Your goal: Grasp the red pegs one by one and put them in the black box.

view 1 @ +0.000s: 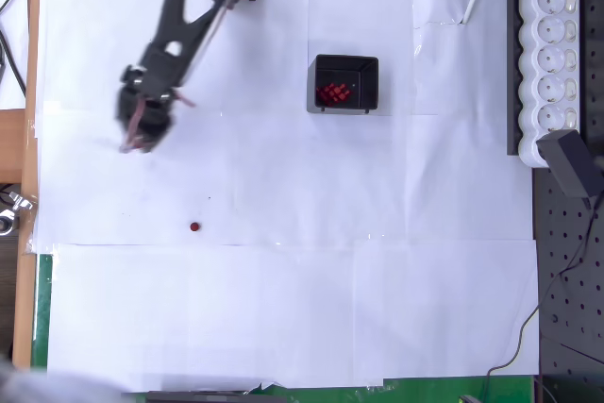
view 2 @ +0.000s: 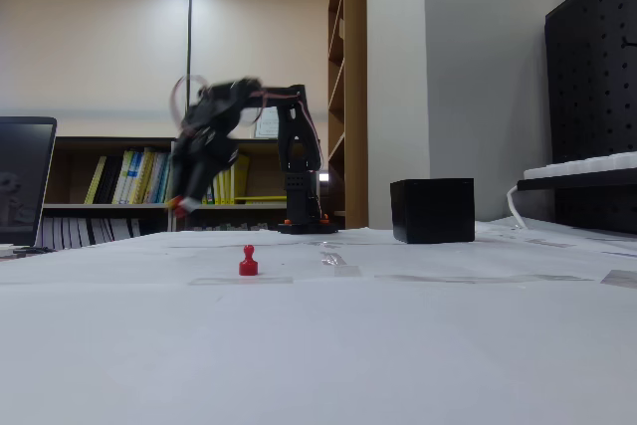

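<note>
A single red peg stands alone on the white paper; in the fixed view the peg is upright in front of the arm. The black box sits right of the arm, holding several red pegs; from the side the box shows just its dark wall. My gripper is motion-blurred, hanging above the paper up and left of the lone peg, well apart from it. In the fixed view the gripper points down with a reddish smear at its tip; its jaws are too blurred to read.
A white power strip and a black adapter lie along the right edge. The paper sheet covers the table, with wide bare room below the peg. Bookshelves stand behind the arm's base.
</note>
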